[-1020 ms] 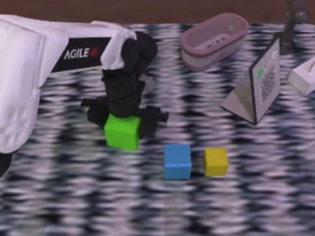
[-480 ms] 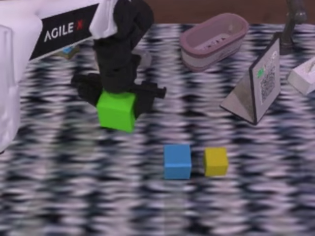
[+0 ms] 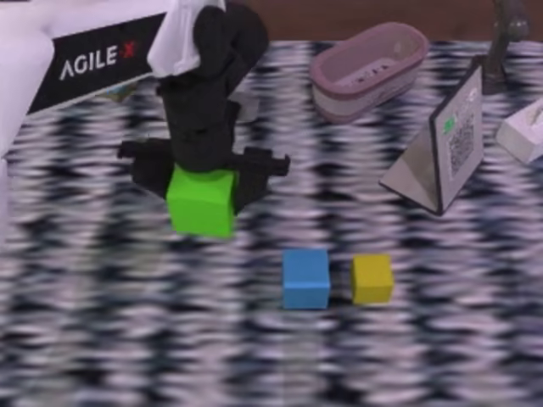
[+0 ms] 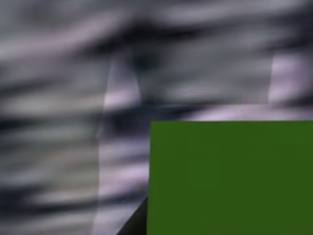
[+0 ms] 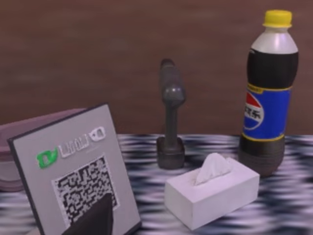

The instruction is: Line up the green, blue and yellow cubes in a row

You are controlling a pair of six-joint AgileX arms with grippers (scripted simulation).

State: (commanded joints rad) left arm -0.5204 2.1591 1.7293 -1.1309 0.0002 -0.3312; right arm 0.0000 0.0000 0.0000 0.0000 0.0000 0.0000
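Patterned table [image 3: 441, 339], left gripper [image 3: 204, 174] clamping green cube [image 3: 202, 202]

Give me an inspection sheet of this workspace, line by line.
Surface: table with blurred black-and-white pattern.
Job's things: green cube held by the left gripper; blue cube and yellow cube side by side, apart.
Clutter: pink tub, QR sign, tissue box, cola bottle, dark upright tool.
Grippers: left gripper shut on green cube; right just partly in view.
Cables: nothing seen.
Surroundings: brown wall.
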